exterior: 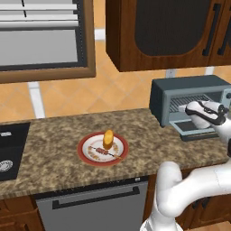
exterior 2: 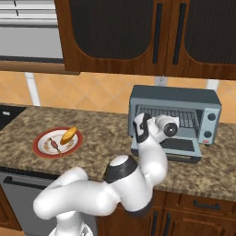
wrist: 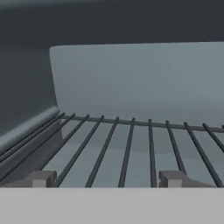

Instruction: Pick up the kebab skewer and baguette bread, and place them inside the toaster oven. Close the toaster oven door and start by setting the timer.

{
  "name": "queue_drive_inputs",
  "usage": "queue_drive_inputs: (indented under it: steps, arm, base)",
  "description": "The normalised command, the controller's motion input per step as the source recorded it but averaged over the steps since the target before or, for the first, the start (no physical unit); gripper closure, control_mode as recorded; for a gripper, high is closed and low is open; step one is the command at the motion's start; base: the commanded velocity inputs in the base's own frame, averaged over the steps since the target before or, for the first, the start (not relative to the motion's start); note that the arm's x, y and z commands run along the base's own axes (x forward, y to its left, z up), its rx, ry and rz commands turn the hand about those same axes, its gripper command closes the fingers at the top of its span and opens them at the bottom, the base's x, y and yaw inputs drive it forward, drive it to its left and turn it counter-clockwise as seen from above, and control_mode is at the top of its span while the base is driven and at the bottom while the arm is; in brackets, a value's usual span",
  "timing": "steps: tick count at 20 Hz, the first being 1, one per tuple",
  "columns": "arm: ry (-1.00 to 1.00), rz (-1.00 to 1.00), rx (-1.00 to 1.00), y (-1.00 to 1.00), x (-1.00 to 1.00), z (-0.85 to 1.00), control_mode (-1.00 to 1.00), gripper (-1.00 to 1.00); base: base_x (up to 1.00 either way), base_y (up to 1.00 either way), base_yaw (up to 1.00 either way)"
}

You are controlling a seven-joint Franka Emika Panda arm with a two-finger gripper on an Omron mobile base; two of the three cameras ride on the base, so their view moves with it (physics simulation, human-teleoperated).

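Granite kitchen counter (exterior: 54, 153), and the gripper (wrist: 107, 178) is inside the toaster oven (exterior 2: 174, 120) over its wire rack (wrist: 131, 148), fingers wide apart and holding nothing, while skewer (exterior: 103, 151) and bread (exterior: 108, 139) wait on the plate (exterior: 85, 155), well apart from the oven.

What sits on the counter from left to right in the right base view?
Plate with the kebab skewer and the baguette bread → toaster oven, its toaster oven door folded down in front and control knobs at its right end.
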Motion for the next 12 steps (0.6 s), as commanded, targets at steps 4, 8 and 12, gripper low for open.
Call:
queue_drive_inputs:
  steps: [4, 8, 12]
  arm:
    - [0.15, -0.02, -0.09, -0.29, -0.82, -0.61, -1.00, -1.00]
    - [0.24, -0.01, -0.12, -0.30, -0.97, -0.26, -1.00, -1.00]
    - [0.28, 0.00, -0.15, -0.26, -1.00, -0.03, -1.00, -1.00]
  base:
    - [0.00, 0.00, 0.00]
    - [0.00, 0.00, 0.00]
    - [0.00, 0.00, 0.00]
